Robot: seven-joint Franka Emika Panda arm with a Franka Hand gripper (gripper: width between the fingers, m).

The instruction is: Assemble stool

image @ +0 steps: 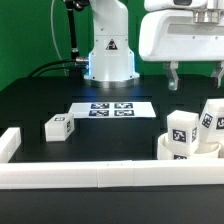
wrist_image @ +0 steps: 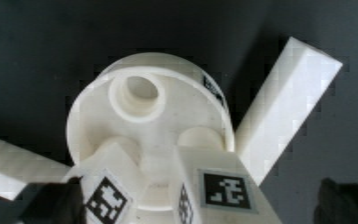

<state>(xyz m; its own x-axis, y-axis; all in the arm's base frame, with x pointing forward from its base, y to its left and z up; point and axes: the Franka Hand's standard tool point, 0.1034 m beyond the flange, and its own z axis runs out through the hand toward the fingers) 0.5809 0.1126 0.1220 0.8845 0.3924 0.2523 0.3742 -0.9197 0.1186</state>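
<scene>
Where the stool parts lie while the gripper hangs spread

While the gripper (image: 195, 78) hovers above the seat (image: 170, 150) with its fingers (image: 172, 75) wide apart and pinching nothing, stock reads thus: seat, white round disc at the exterior view's right, just beside the front rail (image: 90, 176), one open hole (wrist_image: 146, 93) showing in the wrist view; mounted legs (image: 184, 130), two tagged blocks upright on the seat; loose leg (image: 58, 127), tagged block on the black table (image: 110, 140), well apart toward the exterior view's left; marker board (image: 112, 108), flat, before the robot base (image: 108, 55)
</scene>
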